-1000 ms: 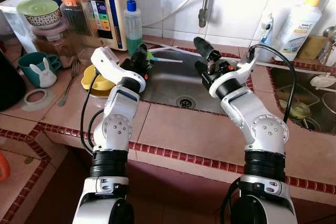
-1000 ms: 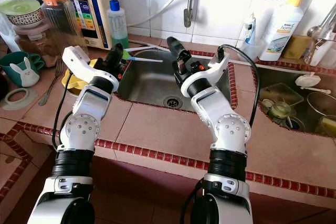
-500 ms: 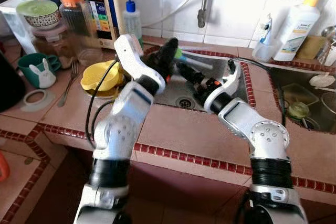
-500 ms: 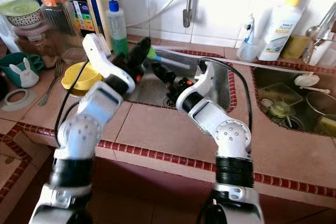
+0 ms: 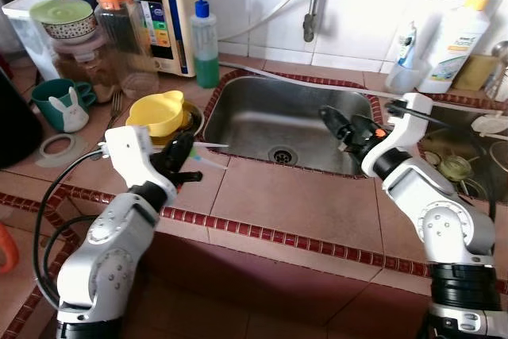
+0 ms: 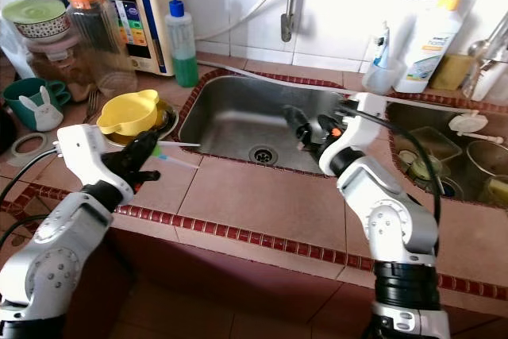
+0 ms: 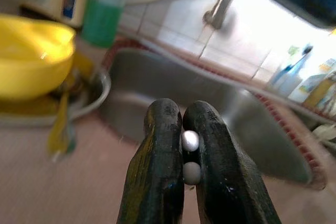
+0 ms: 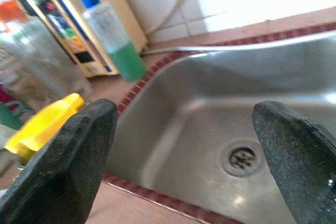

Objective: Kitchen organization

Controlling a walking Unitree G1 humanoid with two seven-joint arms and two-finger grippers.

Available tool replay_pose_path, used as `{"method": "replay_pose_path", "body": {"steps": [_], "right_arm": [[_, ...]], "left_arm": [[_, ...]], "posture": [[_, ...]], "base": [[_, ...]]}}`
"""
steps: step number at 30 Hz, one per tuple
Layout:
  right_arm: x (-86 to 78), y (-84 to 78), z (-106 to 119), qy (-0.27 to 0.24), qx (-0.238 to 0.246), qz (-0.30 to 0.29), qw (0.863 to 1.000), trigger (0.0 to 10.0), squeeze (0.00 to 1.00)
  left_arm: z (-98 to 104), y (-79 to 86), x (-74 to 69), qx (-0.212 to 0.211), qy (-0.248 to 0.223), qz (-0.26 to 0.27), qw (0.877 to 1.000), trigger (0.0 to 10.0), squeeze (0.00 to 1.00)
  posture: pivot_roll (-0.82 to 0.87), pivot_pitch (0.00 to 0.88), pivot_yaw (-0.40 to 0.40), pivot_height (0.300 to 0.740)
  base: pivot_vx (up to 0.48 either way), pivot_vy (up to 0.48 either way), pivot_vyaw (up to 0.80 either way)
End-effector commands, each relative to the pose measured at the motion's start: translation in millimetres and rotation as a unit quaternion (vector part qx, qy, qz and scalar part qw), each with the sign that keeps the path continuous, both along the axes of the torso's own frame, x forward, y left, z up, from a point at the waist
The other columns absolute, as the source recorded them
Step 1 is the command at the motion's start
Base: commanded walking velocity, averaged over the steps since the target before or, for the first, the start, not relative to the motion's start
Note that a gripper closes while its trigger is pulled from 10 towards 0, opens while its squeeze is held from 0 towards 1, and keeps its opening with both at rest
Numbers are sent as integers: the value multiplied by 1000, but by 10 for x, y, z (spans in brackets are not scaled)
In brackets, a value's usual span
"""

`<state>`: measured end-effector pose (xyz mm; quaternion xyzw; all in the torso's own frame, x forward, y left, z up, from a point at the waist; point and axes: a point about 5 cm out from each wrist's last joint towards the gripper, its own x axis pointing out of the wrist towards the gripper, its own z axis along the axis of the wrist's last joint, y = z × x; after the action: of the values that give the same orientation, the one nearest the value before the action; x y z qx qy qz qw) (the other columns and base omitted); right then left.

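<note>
My left gripper [image 5: 186,157] is shut on two thin white-handled sticks, held low over the tiled counter in front of the yellow bowl [image 5: 157,111]. In the left wrist view the two black fingers [image 7: 160,156] are pressed together with the two white handle [image 7: 190,141] ends between them. Over the right side of the steel sink [image 5: 262,109], my right gripper [image 5: 336,122] is open and holds nothing. Its fingers [image 8: 73,150] stand wide apart in the right wrist view, facing the drain [image 8: 240,158].
A green soap bottle [image 5: 205,45] and a water dispenser [image 5: 159,1] stand behind the sink's left corner. Jars, a teal rabbit mug [image 5: 59,105] and a fork [image 5: 111,113] crowd the left counter. A second basin [image 5: 456,160] with dishes lies at the right, a white detergent bottle [image 5: 455,33] behind it.
My left arm has drawn back from the sink to the near counter, carrying the two thin sticks. My right gripper has moved right, away from the left one, to the sink's right side.
</note>
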<state>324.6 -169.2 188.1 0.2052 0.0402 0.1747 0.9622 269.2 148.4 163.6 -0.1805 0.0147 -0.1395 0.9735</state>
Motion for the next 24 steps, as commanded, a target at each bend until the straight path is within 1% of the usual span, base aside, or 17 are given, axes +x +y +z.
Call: {"method": "replay_pose_path", "body": {"steps": [1, 2, 3, 7, 8, 11, 12, 18, 22, 24], "right_arm": [[-20, -37, 71, -21, -13, -7, 1000, 10000, 0], [-22, -34, 71, -22, -15, -7, 1000, 10000, 0], [-24, -6, 78, -29, -21, -4, 999, 10000, 0], [-26, 27, 84, -36, -20, -6, 999, 10000, 0], [-19, 78, 81, -40, -15, -7, 999, 10000, 0], [-18, 111, 78, -40, -11, -8, 999, 10000, 0], [-25, 138, 74, -41, -11, -7, 999, 10000, 0], [-37, 172, 55, -40, -11, -10, 999, 10000, 0], [-53, 196, 51, -39, -7, -13, 999, 10000, 0], [-53, 196, 51, -39, -7, -13, 999, 10000, 0]], "left_arm": [[11, 39, -37, 18, -6, 17, 1000, 10000, 0], [8, 41, -42, 23, -7, 19, 1000, 10000, 0], [16, 44, -30, 37, -15, 21, 999, 10000, 0], [46, 44, -20, 41, -22, 26, 999, 10000, 0], [87, 47, 24, 40, -27, 32, 998, 10000, 0], [122, 51, 60, 39, -32, 36, 998, 10000, 0], [153, 46, 81, 42, -41, 37, 998, 10000, 0], [287, 63, 196, 56, -72, 46, 995, 10000, 0], [361, 115, 262, 60, -78, 65, 993, 10000, 0], [361, 115, 262, 60, -78, 65, 993, 10000, 0]], "posture": [[51, 0, 4, 740], [52, 0, 2, 740], [52, 0, -2, 740], [54, 0, -5, 740], [53, 0, -5, 740], [52, 0, -3, 740], [48, 0, -1, 740], [45, 0, 0, 740], [41, 0, 2, 740], [41, 0, 2, 740]], "base": [[0, 0, 0], [0, 0, 0], [0, 0, 0], [0, 0, 0], [0, 0, 0], [0, 0, 0], [0, 0, 0], [0, 0, -708], [0, 0, -769], [0, 0, -769]]}}
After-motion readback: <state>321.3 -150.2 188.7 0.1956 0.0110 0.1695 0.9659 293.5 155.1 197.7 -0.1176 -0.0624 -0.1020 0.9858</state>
